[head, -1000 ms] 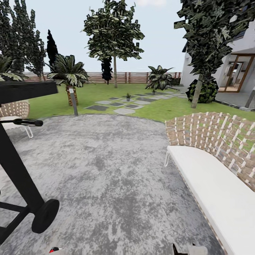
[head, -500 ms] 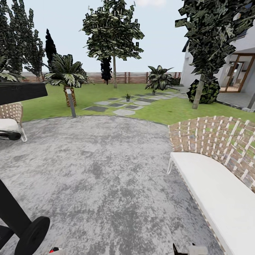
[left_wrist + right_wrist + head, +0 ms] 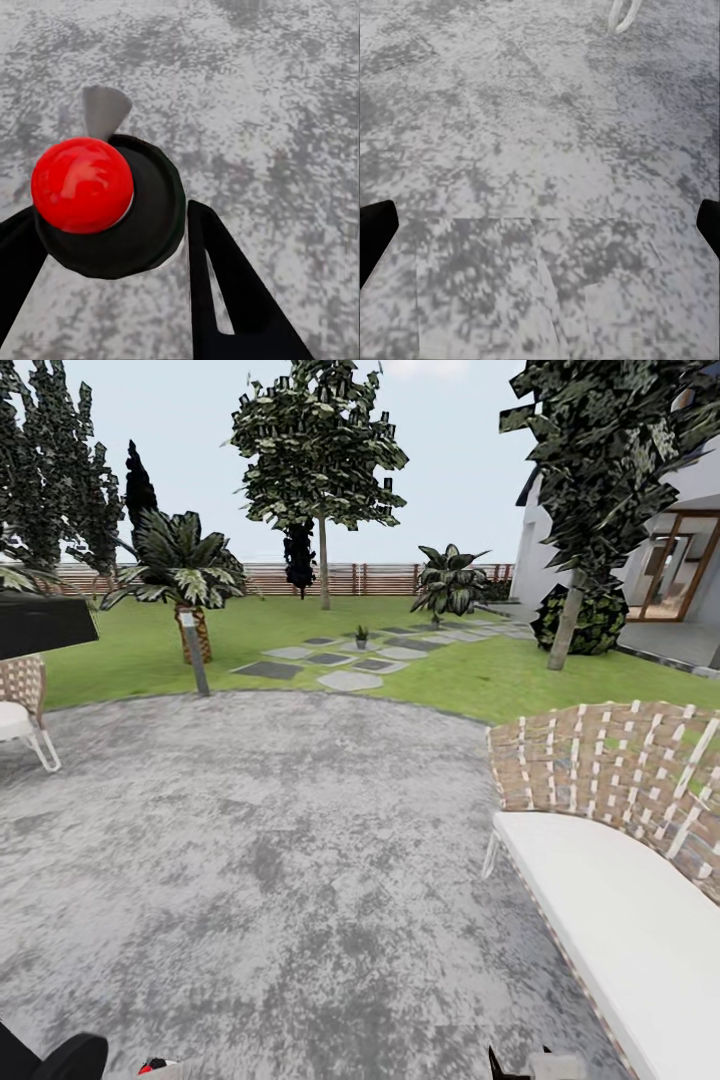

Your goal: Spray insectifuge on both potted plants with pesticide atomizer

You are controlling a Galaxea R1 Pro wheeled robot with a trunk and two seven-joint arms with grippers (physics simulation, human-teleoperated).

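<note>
The pesticide atomizer is being held between the fingers of the left pincer, red top toward the wrist camera, above the grey patio. The right pincer is being carried wide apart, with nothing between its fingers. The bottle could be jolted loose in transit, judging by its smallness. Two potted plants are being counted, far off among the stepping stones; one atomizer.
</note>
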